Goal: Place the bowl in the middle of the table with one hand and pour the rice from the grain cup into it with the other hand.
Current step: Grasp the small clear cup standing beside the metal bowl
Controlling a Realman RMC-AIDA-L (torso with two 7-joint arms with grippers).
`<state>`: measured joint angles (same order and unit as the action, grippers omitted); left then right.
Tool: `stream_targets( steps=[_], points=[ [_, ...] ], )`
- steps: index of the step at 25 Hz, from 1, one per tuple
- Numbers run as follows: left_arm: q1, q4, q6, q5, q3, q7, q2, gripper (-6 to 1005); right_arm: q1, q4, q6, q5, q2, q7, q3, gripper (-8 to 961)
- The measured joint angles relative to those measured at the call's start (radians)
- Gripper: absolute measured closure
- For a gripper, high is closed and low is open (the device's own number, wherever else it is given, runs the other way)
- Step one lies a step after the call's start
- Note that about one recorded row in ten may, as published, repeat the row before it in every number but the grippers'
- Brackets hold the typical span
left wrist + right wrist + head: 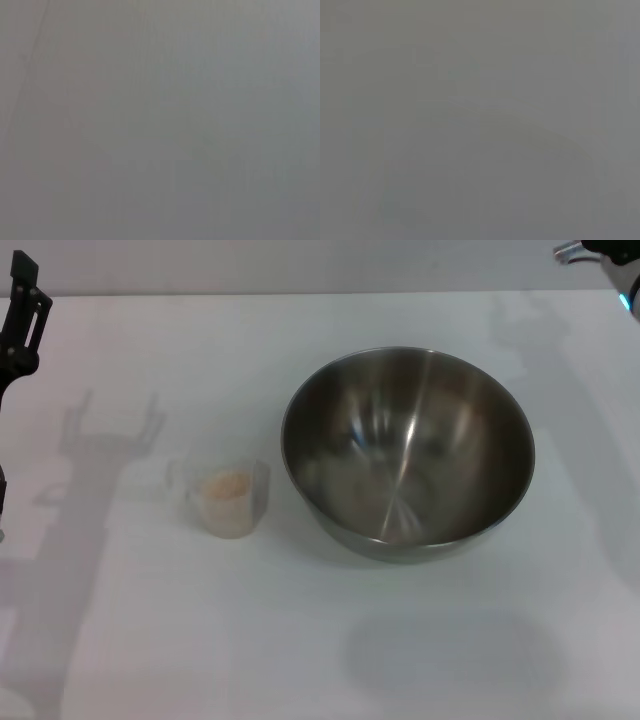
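Head view shows one bowl [407, 452] standing upright on the white bench [150, 640], somewhat right of centre, and one grain cup [232, 499] just beside it on the robot's left, apart from it with a clear strip of bench between them. One small heap of rice [229, 486] lies inside the cup; the bowl appears empty. Judged from its polished steel walls, the bowl will be rigid, fairly light for its width and slippery; its thin rim is the only practical hold, a pinch over the near or side edge, and it may slide rather than lift cleanly. The cup looks light, stiff plastic and easily tipped; its side handle faces the robot's left and offers the obvious grip, though a clasp round the body would also serve, provided it stays level so no grains spill. The left hand [22, 315] hangs at the far left edge of the bench, well apart from the cup and holding nothing; whether its fingers are spread I cannot tell. The right hand [600, 252] is barely in sight at the far right corner, well clear of the bowl, its state likewise not determinable. Both wrist views show only a featureless grey field.
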<state>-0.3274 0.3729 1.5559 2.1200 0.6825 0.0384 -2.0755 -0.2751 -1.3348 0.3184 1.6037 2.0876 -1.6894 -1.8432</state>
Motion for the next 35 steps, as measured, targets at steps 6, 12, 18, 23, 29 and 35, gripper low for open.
stream_targets(
  steps=[6, 12, 18, 23, 29, 35],
  points=[
    [-0.003, 0.000, 0.000, 0.000, 0.001, 0.000, 0.001, 173, -0.028, 0.033, 0.506, -0.149, 0.001, 0.082, -0.209, 526],
    [-0.007, -0.005, -0.001, 0.000, 0.008, 0.000, 0.002, 173, -0.049, 0.332, 1.093, -0.509, 0.000, 0.707, -0.352, 525],
    [-0.006, -0.012, -0.002, -0.002, 0.008, 0.000, 0.003, 174, -0.018, 0.765, 1.259, -0.754, -0.012, 1.701, -0.308, 525],
    [0.013, -0.013, -0.003, -0.002, 0.003, -0.001, 0.003, 174, -0.032, 1.060, 1.287, -1.036, -0.033, 2.112, -0.173, 525],
    [0.065, -0.005, -0.002, -0.001, -0.032, -0.009, -0.001, 174, -0.043, 1.214, 1.282, -1.087, -0.041, 2.163, -0.113, 524],
    [0.128, -0.007, -0.011, -0.006, -0.106, -0.017, -0.003, 175, -0.028, 1.244, 1.217, -1.086, -0.036, 2.077, 0.006, 524]
  ],
)
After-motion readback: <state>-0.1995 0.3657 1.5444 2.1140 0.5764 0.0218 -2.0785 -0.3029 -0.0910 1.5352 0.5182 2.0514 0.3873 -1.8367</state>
